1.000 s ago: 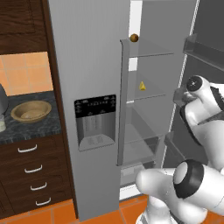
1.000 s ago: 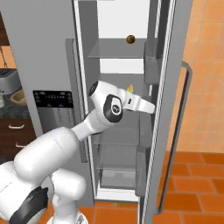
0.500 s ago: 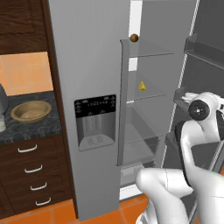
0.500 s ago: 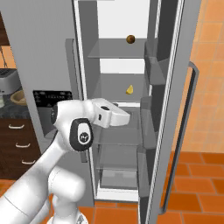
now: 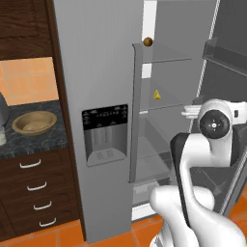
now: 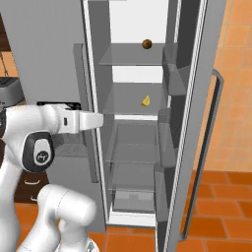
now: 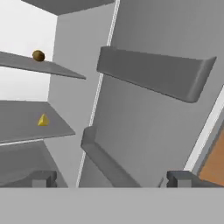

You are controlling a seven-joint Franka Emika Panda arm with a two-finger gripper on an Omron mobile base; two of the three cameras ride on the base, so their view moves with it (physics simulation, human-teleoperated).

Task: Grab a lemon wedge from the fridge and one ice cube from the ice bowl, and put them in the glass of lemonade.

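The grey fridge (image 5: 96, 58) stands with its right door (image 6: 197, 98) swung open. The tiny yellow lemon wedge (image 5: 157, 94) (image 6: 145, 101) (image 7: 42, 120) lies on the second glass shelf inside. My gripper (image 6: 98, 119) (image 7: 111, 179) is open and empty, at the compartment's left edge. It sits left of the wedge and slightly lower, well apart from it. Its fingertips (image 7: 43, 178) stand wide apart. The tan ice bowl (image 5: 34, 122) rests on the dark counter left of the fridge. I cannot make out the glass of lemonade; a pale sliver at the left edge is too cropped to tell.
A small brown ball (image 5: 147, 42) (image 6: 146, 44) (image 7: 38, 55) sits on the top shelf. Door bins (image 7: 148, 72) jut from the open door to the right of the hand. A toaster (image 6: 10, 88) stands left of the fridge. Drawers (image 5: 34, 188) run below the counter.
The arm has folded down and the hand has drawn back leftward from in front of the lemon shelf to the compartment's left edge. The jaws stay open.
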